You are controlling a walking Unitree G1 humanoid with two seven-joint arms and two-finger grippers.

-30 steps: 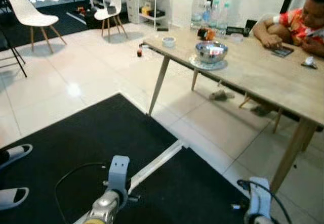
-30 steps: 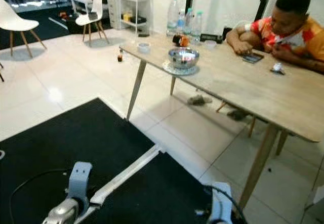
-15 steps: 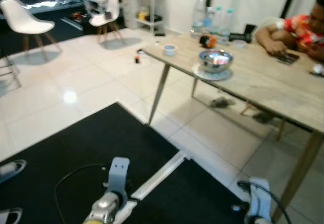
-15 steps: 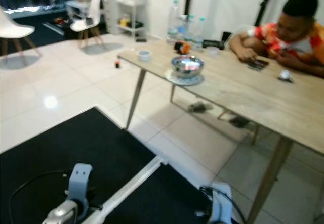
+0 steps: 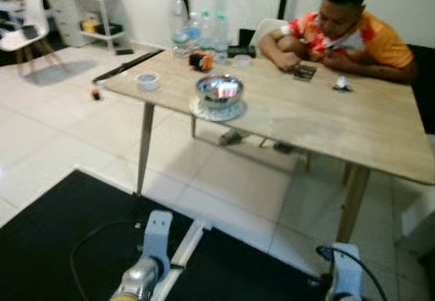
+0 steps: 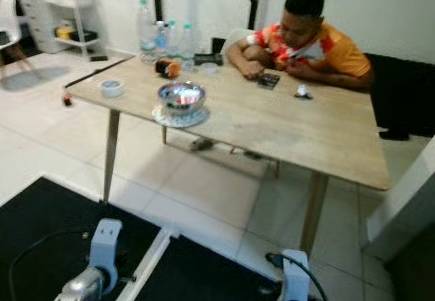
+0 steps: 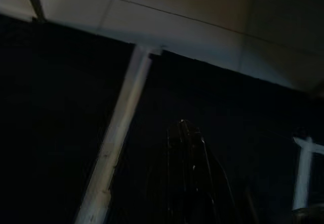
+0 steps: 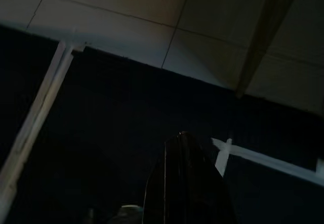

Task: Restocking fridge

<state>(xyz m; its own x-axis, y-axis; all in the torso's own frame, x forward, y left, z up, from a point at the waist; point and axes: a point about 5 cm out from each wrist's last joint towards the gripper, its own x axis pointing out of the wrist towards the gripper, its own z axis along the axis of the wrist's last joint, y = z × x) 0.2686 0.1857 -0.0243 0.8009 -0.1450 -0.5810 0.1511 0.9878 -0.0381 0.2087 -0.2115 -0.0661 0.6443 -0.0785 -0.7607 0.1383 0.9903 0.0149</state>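
— Left eye view: what lies ahead of the robot?
— A wooden desk point(image 5: 326, 121) at 12 o'clock. Water bottles point(image 5: 197, 29) stand upright near its far corner at 11 o'clock, with a metal bowl point(image 5: 219, 90) on a plate point(image 5: 217, 113) nearer the robot. A person in an orange shirt point(image 5: 340, 32) leans on the far edge at 1 o'clock.
— And the arms?
— The left arm point(image 5: 153, 246) and right arm point(image 5: 343, 277) hang low over a black mat point(image 5: 54, 246). In the dark wrist views, both sets of jaws look clenched, grasping nothing.
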